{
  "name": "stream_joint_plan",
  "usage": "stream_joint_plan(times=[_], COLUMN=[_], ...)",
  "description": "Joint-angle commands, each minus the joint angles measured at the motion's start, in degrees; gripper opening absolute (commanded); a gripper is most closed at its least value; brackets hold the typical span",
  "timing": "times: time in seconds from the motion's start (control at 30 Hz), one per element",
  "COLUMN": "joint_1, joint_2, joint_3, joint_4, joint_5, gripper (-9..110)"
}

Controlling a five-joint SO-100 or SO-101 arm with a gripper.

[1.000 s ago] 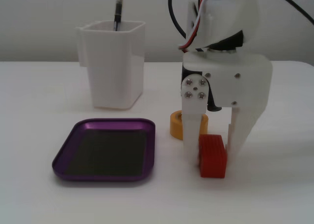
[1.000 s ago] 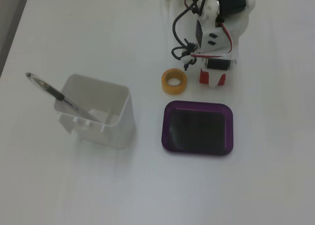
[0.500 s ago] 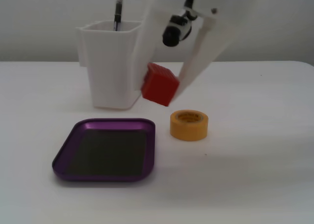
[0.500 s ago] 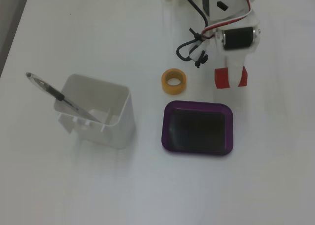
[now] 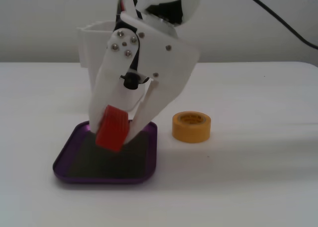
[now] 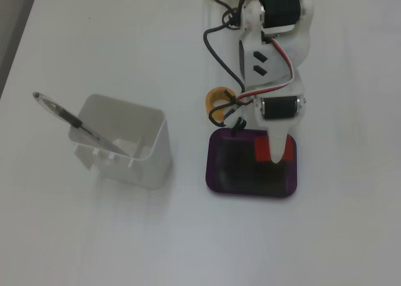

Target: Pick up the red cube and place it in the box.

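Note:
The red cube [image 5: 112,128] hangs tilted between the white fingers of my gripper [image 5: 115,130], above the dark bottom of the purple box [image 5: 145,173]. From above in the other fixed view, the red cube [image 6: 263,149] shows on both sides of the gripper [image 6: 274,153], over the right half of the box [image 6: 217,187]. The jaws are shut on the cube. The cube does not touch the box's bottom.
A yellow tape roll [image 5: 191,126] lies right of the box in a fixed view; from above the roll [image 6: 213,99] is partly hidden by cables. A tall white cup [image 6: 125,142] with a pen [image 6: 69,117] stands nearby.
The gripper has swung with the red cube from beside the tape roll over the box and has risen. The cube stays gripped.

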Motion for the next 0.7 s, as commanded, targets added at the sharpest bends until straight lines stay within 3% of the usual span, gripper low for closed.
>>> stream_joint_plan(times=[0.0,0.53,0.67], joint_1=[0.26,0.97,0.88], joint_2=[0.09,-0.09,0.00], joint_3=[-3.08,-2.37,-2.37], joint_4=[-1.67,-0.97,-0.97], joint_5=[-0.35,-0.35,-0.26], gripper=[-1,0,6])
